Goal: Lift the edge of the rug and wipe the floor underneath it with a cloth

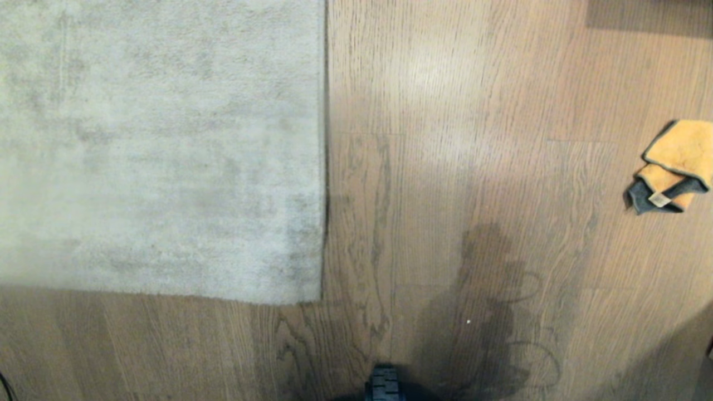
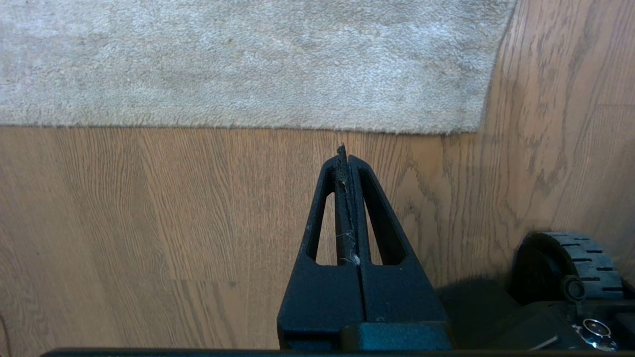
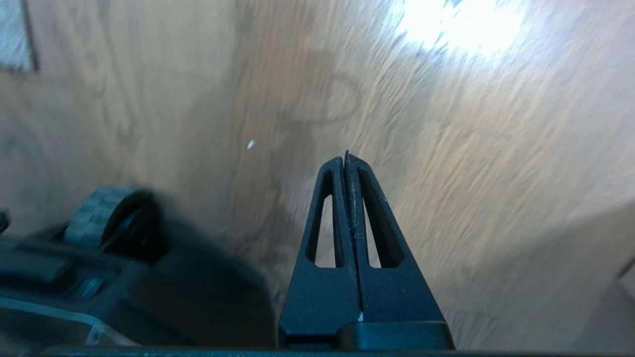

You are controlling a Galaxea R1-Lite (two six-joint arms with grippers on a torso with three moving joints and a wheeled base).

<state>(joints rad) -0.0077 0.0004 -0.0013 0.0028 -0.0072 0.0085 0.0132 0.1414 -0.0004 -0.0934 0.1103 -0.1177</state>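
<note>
Nothing of the task done yet, judging from the present state. Rug (image 1: 161, 150) lying fully flat, filling the head view from about 9 to 11 o'clock, with the rug edge (image 1: 323, 167) running straight toward 12 o'clock near the middle and a corner at about 7 o'clock from the centre. No part lifted, no tan backing showing. Cloth (image 1: 671, 167) folded loosely on the floor (image 1: 445, 139) at 3 o'clock, well apart from the rug and touched by nothing. Left to do, by this reading: take the cloth, raise the edge, wipe the planks below, lay the rug down again. Neither arm visible from the head; only a dark wheel (image 1: 384, 384) of the base at 6 o'clock. Left gripper (image 2: 343, 153) with fingers pressed together, holding nothing, hanging above bare floor near the near border of the rug, not touching it. Right gripper (image 3: 346, 158) also with fingers pressed together and empty, above bare planks, with the cloth not in its own view. Probably the first reach for the cloth now due.
</note>
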